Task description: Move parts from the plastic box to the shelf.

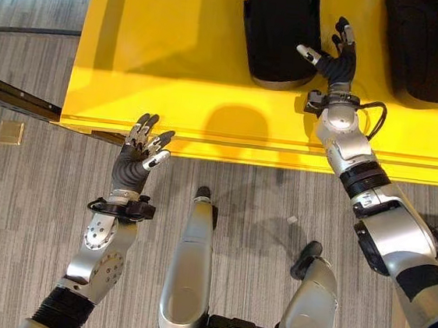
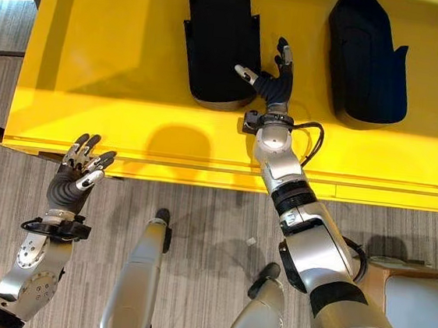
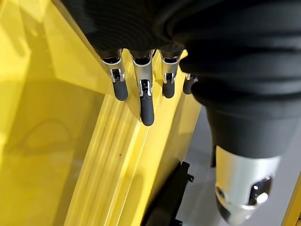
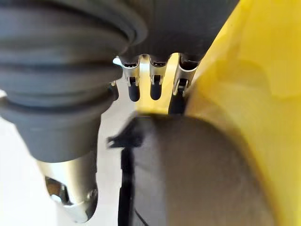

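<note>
1. The left hand (image 1: 137, 159) hovered at the front edge of the yellow shelf (image 1: 174, 65), fingers loosely spread, holding nothing.
2. One black part (image 1: 276, 29) lay on the shelf; it looked rigid, moulded and fairly light, best gripped across its narrow sides.
3. The right hand (image 1: 338, 60) rested beside it, fingers spread, gripping nothing.
4. Another black part (image 1: 423, 44) lay further right.
</note>
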Robot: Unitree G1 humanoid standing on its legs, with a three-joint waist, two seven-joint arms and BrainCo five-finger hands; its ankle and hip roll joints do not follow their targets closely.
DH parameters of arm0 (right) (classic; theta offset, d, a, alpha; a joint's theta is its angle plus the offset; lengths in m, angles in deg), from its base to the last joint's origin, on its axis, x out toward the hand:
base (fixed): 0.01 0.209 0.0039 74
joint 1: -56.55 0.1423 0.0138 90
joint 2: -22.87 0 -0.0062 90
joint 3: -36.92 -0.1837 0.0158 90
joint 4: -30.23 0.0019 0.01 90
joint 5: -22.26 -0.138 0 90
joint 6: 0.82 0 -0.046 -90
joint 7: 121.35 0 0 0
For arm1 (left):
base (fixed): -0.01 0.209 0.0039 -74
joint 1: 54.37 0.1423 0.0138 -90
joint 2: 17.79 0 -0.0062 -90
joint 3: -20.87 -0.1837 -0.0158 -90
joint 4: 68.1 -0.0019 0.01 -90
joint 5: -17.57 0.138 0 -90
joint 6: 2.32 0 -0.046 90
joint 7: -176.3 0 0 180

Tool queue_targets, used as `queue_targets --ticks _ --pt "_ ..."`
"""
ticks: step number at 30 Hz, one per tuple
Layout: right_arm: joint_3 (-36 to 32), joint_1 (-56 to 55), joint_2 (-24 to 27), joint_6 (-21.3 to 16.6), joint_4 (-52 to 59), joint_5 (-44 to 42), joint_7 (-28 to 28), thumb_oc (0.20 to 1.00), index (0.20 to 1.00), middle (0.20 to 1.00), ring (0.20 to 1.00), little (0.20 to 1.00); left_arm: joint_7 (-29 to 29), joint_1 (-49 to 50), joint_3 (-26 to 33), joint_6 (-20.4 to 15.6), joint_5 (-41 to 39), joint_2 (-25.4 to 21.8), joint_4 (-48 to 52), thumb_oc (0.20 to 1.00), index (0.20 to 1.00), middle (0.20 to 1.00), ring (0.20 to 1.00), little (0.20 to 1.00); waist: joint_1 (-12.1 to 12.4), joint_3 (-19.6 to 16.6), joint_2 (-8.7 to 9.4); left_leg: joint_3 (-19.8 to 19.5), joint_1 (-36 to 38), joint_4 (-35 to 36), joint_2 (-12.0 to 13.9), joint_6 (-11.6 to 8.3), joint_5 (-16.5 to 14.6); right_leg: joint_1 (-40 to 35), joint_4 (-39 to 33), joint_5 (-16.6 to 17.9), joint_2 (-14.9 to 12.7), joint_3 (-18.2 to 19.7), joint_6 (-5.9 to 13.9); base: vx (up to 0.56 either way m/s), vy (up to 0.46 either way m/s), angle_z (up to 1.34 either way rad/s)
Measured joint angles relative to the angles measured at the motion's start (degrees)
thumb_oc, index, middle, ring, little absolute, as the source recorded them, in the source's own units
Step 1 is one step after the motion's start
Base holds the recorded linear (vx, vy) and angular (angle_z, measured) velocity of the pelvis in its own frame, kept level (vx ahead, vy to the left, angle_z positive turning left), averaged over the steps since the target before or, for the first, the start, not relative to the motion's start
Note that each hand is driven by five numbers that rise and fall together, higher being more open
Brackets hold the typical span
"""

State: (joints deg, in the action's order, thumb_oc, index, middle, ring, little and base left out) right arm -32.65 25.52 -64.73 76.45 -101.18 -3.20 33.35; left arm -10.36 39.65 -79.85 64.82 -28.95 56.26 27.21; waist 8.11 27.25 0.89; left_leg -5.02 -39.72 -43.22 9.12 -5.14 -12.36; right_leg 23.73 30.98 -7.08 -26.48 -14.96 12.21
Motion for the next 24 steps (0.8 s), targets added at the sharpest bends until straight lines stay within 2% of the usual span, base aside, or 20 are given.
queue_targets --ticks 4,9,14,24 --pt "-1.00 -2.03 0.17 -0.18 2.74 1.46 -0.16 1.000 1.000 1.000 1.000 1.000 -0.25 0.16 0.76 -0.09 0.00 0.20 0.00 1.000 1.000 1.000 1.000 1.000 -0.48 0.29 0.28 -0.03 -0.31 -0.11 0.00 -0.01 0.01 0.32 0.14 0.02 0.00 0.01 0.00 0.00 0.000 0.00" --pt "-1.97 -7.99 -0.47 -0.82 11.25 3.22 -0.20 1.000 1.000 1.000 1.000 1.000 -0.82 -1.01 1.65 0.29 0.02 0.53 0.01 1.000 1.000 1.000 1.000 1.000 -1.36 1.27 0.49 0.01 -0.33 -0.70 0.11 0.20 -0.17 0.12 0.16 0.10 0.02 0.07 -0.14 0.00 0.000 0.00" --pt "-2.18 -9.86 -0.88 -1.53 13.22 4.30 -0.11 1.000 1.000 1.000 1.000 1.000 -0.93 -0.82 0.87 1.32 0.04 2.68 -0.03 1.000 1.000 1.000 1.000 1.000 -2.00 1.47 0.64 0.02 -0.45 -0.82 0.28 0.19 -0.28 0.49 0.66 -0.06 0.06 0.18 -0.36 0.00 0.000 0.00" --pt "-2.17 -10.00 -2.71 -2.44 13.43 4.30 0.30 1.000 1.000 1.000 1.000 1.000 -0.95 -0.76 1.15 1.44 0.13 2.76 -0.03 1.000 1.000 1.000 1.000 1.000 -2.26 1.52 0.56 0.05 -0.43 -0.73 0.37 0.16 -0.28 0.89 1.18 -0.38 0.07 0.43 -0.45 0.00 0.000 0.00"
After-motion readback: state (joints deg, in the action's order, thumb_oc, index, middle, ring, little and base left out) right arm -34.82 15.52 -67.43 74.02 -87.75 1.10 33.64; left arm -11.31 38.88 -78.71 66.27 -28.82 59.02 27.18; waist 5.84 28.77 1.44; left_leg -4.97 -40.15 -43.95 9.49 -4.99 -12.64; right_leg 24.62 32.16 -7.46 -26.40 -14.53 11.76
